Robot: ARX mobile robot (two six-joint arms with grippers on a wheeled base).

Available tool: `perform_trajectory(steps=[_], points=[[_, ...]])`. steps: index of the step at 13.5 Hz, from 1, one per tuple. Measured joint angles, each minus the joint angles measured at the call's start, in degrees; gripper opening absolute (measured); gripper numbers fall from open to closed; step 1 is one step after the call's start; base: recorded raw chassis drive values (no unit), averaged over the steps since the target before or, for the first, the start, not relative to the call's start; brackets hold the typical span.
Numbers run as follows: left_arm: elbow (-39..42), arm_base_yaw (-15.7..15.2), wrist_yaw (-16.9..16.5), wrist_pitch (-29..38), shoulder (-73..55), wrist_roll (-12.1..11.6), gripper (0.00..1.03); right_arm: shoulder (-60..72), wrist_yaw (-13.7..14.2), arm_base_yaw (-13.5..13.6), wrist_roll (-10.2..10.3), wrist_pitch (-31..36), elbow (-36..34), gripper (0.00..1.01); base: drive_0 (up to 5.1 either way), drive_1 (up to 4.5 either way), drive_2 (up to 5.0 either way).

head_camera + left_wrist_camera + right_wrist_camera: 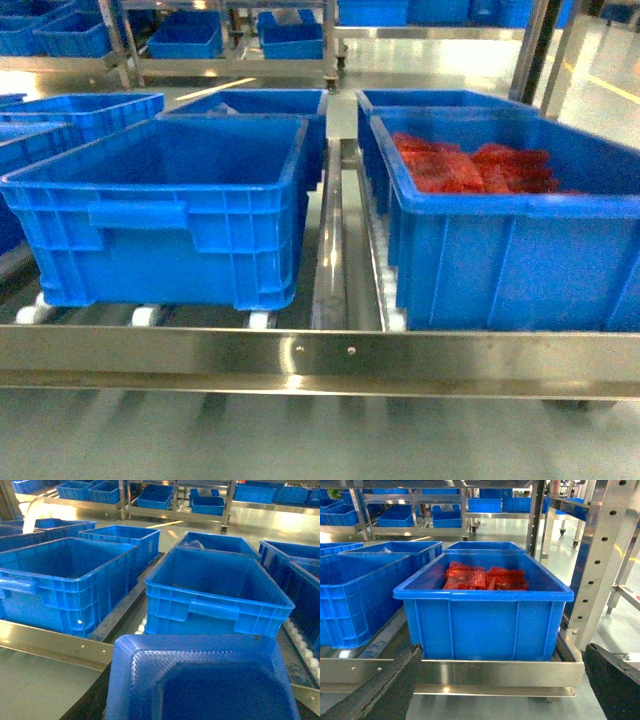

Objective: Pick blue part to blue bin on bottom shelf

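Part (200, 680), blue, fills left wrist view only; left pincer holds it, right pincer open.

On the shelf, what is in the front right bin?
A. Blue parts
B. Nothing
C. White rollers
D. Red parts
D: the front right bin holds a pile of red parts, which the right wrist view also shows; the front left bin beside it looks empty.
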State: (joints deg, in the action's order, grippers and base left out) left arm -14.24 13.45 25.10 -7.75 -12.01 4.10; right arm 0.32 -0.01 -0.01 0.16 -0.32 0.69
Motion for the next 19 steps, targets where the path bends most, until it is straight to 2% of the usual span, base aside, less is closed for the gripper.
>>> perform_trajectory(steps=[9,19], points=[[0.0,0.0,0.0,-0.1,0.0,0.0,0.43,0.0,0.0,0.0,0.0,0.0,0.0,0.98,0.0,0.00,0.0],[0.0,0.0,0.0,0.0,0.0,0.0,0.43,0.0,0.0,0.0,0.0,0.1,0.0,0.98,-0.1,4.09,-4.2]])
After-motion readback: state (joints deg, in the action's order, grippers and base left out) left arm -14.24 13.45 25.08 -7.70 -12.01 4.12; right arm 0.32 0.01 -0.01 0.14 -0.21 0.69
